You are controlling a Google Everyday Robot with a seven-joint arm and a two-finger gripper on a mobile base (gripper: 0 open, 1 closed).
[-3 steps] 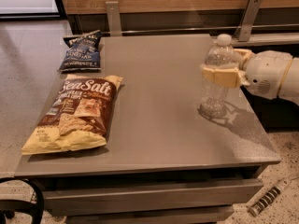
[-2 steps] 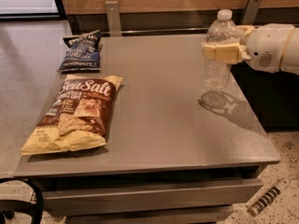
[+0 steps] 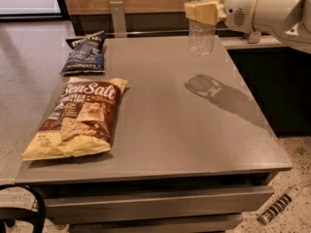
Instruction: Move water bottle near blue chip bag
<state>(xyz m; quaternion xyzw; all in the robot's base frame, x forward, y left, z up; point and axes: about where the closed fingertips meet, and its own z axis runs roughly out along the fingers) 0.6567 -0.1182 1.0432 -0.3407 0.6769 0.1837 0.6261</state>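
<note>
Clear ribbed water bottle (image 3: pixel 201 39), gripped in claw (image 3: pixel 202 11) top R, above table (image 3: pixel 170 130)

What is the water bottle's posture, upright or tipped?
Upright: the water bottle hangs vertical in the gripper, top right, clear of the table.

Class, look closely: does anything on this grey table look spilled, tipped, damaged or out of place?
Nothing stands out. Above the far right of the grey table, the hand grips the clear ribbed plastic water bottle upright, off the surface; the small navy blue chip bag and the larger brown Sea Salt bag lie flat, nothing spilled.
</note>
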